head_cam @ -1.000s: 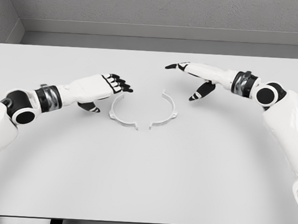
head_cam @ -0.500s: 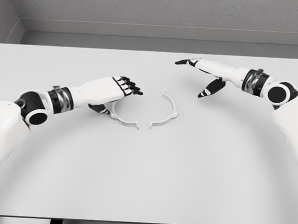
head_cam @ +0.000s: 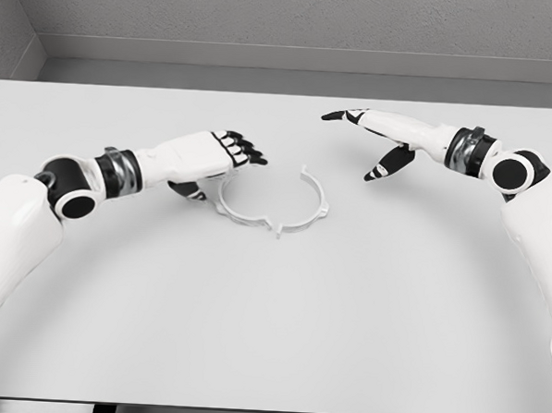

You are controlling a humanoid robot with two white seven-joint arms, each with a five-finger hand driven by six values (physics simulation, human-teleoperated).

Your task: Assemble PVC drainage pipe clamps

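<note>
The left hand (head_cam: 209,155) pushes the left clamp half (head_cam: 239,209) with loosely curled fingers holding nothing, and it may slide past the right clamp half (head_cam: 311,204).

2 clamp halves (head_cam: 243,209), 2 hands (head_cam: 214,152), 1 table (head_cam: 269,336)

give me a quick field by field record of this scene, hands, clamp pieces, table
left hand: fingers curled, at the outer edge of the left clamp half; grasp unclear
right hand: open, fingers stretched out, apart from both pieces
left clamp half: white arc lying flat
right clamp half: white arc lying flat, facing the other
near ends: almost meeting
far ends: gap open
table: white
</note>
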